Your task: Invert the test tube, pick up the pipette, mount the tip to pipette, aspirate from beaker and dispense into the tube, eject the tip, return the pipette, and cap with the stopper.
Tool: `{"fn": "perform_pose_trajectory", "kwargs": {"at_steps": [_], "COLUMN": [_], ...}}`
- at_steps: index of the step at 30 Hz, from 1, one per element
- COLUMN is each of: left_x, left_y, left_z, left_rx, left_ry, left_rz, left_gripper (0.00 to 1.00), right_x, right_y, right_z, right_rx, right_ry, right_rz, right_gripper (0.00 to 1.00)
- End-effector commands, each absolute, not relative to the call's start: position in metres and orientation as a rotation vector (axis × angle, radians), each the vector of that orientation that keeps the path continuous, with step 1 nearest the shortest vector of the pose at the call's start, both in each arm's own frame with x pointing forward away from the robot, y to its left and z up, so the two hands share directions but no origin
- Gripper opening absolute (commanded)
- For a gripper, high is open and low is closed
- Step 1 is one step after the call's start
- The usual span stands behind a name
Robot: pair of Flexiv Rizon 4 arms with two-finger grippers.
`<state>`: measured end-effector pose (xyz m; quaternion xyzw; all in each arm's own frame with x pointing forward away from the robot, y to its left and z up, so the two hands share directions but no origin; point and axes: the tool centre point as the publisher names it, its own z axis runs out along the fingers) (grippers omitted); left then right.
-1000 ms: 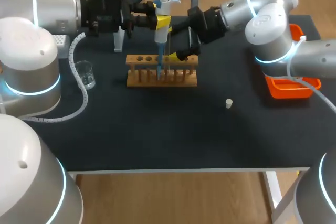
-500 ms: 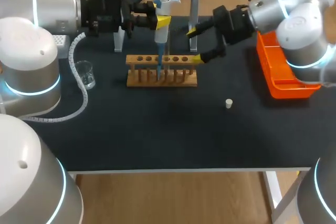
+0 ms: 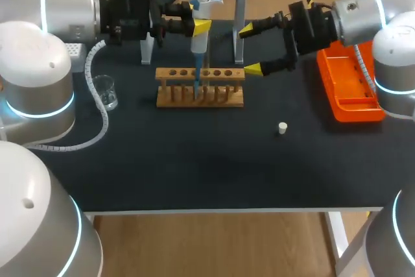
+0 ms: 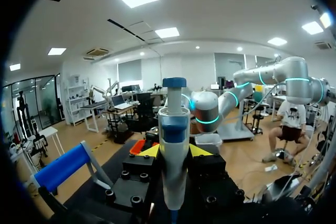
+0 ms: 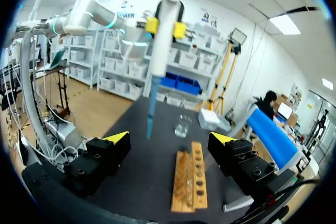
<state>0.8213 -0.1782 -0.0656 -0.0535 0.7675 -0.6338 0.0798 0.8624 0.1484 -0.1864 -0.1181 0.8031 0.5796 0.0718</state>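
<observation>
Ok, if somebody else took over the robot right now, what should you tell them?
Left hand: shut on the pipette, its blue tip down in the wooden rack.
Right hand: open, empty, beside the rack.
Beaker left of the rack; stopper loose on the table.
Done: pipette picked up, tip mounted.
To do: finish dispensing if needed, eject tip, return pipette, cap with the stopper.

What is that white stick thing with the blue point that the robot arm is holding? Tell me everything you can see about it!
It is a pipette, seemingly white plastic, with a blue knob on top and a thin blue tip mounted below. It stands upright above the table, clamped from both sides by the yellow-tipped left gripper. The tip points down at the wooden rack; whether it reaches inside a tube cannot be told. Nothing else touches it.
</observation>
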Motion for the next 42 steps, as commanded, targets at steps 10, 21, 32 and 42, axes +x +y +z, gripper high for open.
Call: {"fn": "perform_pose_trajectory", "kwargs": {"at_steps": [10,21,32,42], "left_x": [0.821,0.821,0.821,0.821], "left_y": [-0.178,-0.178,-0.178,-0.178], "left_z": [-0.066,-0.066,-0.066,-0.066], "left_rx": [-0.159,-0.159,-0.159,-0.159], "left_ry": [2.292,2.292,2.292,2.292], "left_rz": [-1.898,-1.898,-1.898,-1.898], "left_gripper": [0.00,0.00,0.00,0.00], "right_x": [0.840,0.823,0.826,0.828], "right_y": [0.158,0.188,0.212,0.230], "right_z": [-0.155,-0.134,-0.119,-0.109], "right_rx": [-0.371,-0.281,-0.193,-0.147], "right_ry": [2.232,2.279,2.289,2.281], "right_rz": [2.095,2.278,2.232,2.233], "right_gripper": [1.00,1.00,1.00,1.00]}}
